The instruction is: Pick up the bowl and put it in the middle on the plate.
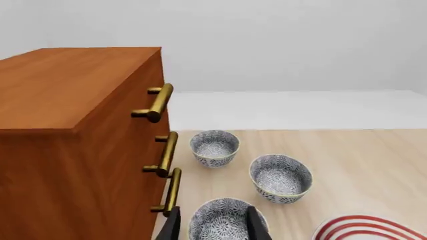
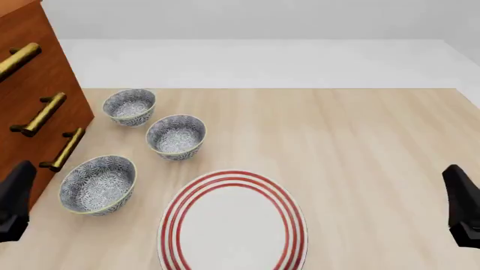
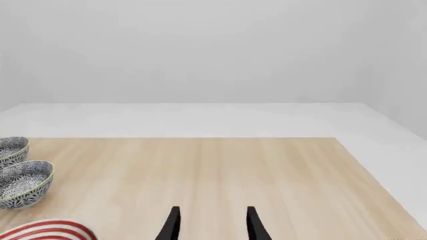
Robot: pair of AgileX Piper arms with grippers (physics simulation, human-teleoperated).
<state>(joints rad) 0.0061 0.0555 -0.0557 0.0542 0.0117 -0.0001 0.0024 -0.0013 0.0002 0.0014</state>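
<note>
Fig.: three look-alike bowls stand L of the plate (image 2: 232, 225), beside the cabinet (image 2: 30, 101). Which is "the bowl" you can't tell; the near bowl is the likely pick, w/ near bowl (image 2: 98, 184) closest to your L gripper (image 1: 212, 225). L fingers apart, empty, framing the near bowl. R gripper (image 3: 211, 222) apart, empty. Bowl looks rigid, glazed, prob. slick and breakable: pinch the rim wall.

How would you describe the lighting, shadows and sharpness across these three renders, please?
Front view: even, flat light, the big white red-ringed plate shows no glare, and the blue-grey floral bowls cast hardly any shadow. Left wrist view: sharp throughout, faint sheen on the brass handles of the brown wooden cabinet. Right wrist view: crisp, no blur, pale wooden table uniformly lit.
</note>
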